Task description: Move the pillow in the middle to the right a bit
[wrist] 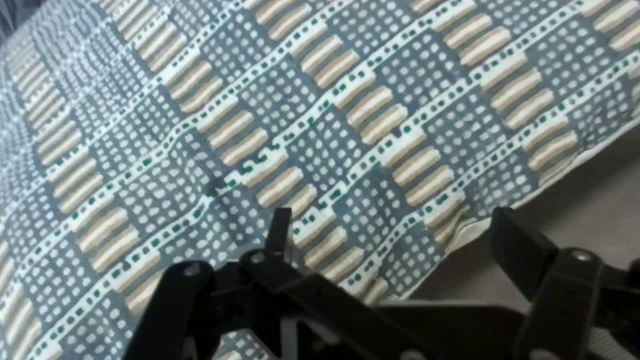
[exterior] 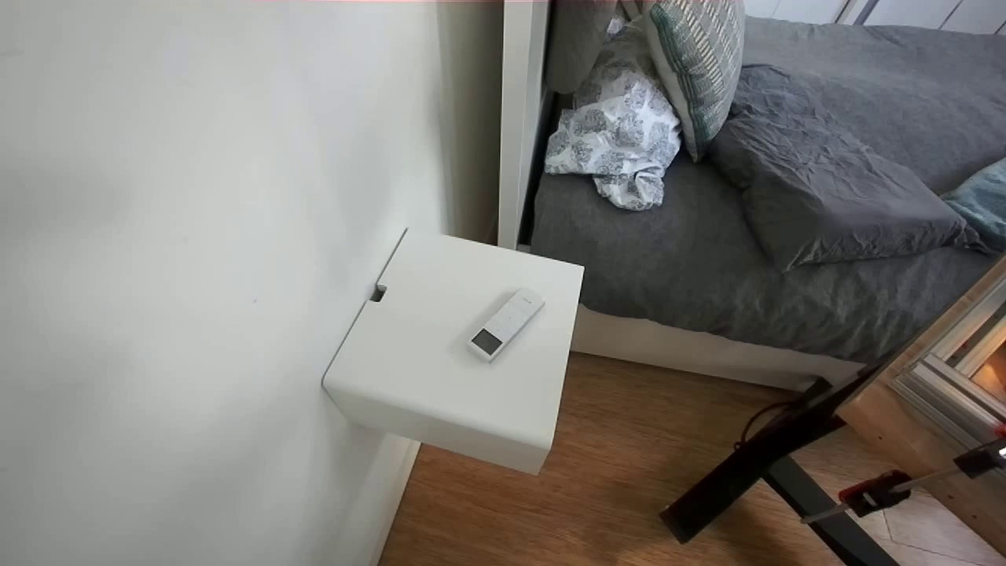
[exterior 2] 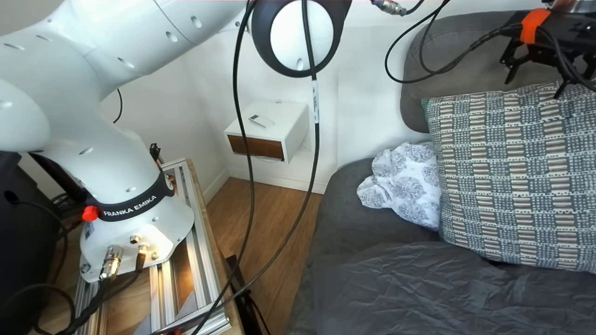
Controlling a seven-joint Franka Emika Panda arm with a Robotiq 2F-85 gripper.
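A pillow (exterior 2: 512, 177) with a grey-blue, tan and white block pattern stands upright on the bed in front of a dark grey backrest cushion. In an exterior view the pillow (exterior: 702, 71) shows edge-on at the top. My gripper (exterior 2: 534, 86) is at the pillow's top edge, partly cut off by the frame. In the wrist view my gripper (wrist: 392, 212) is open with nothing held. One fingertip is over the patterned face of the pillow (wrist: 215, 130), the other is past its pale seam, over the grey fabric behind. Whether the fingers touch the pillow I cannot tell.
The backrest cushion (exterior 2: 456, 51) stands behind the pillow. White patterned cloth (exterior 2: 402, 181) lies bunched beside it, and crumpled dark grey bedding (exterior 2: 409, 288) lies in front. A white nightstand (exterior: 440, 314) holds a remote (exterior: 507, 324). Black cables (exterior 2: 240, 111) hang from the arm.
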